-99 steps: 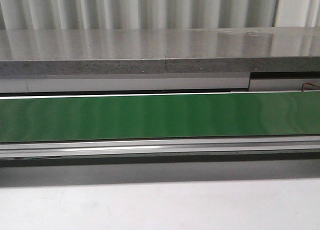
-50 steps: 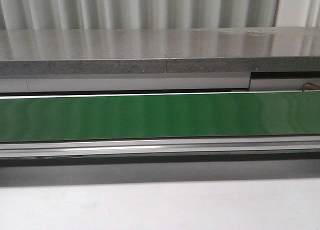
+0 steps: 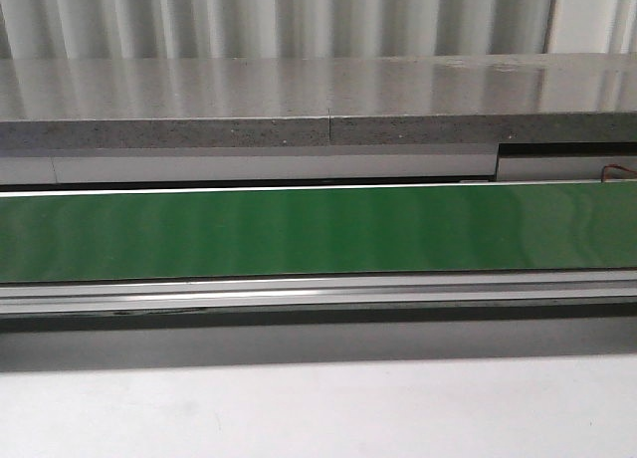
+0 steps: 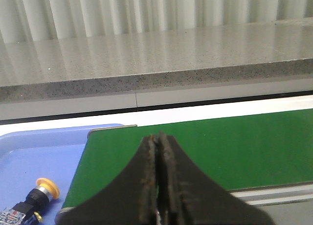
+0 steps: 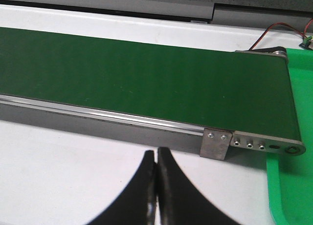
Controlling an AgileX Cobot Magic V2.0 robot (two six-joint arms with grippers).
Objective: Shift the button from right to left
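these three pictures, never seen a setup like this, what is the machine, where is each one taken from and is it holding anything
It is a two-armed robot beside a green conveyor belt. The front view looks forward over the belt; neither arm shows there. The other two come from cameras on the wrists, so the dark wedges at the bottom are the fingers. The left gripper and the right gripper are both shut and hold nothing. By the belt's end in the left wrist view lies a blue tray with a button in it, yellow-orange cap on top. The right wrist view shows the belt's other end and a green tray.

Left gripper [image 4: 157, 186] dark curved fingers, rough brownish worn inner pads, right gripper [image 5: 156, 191] smooth black tapered fingers
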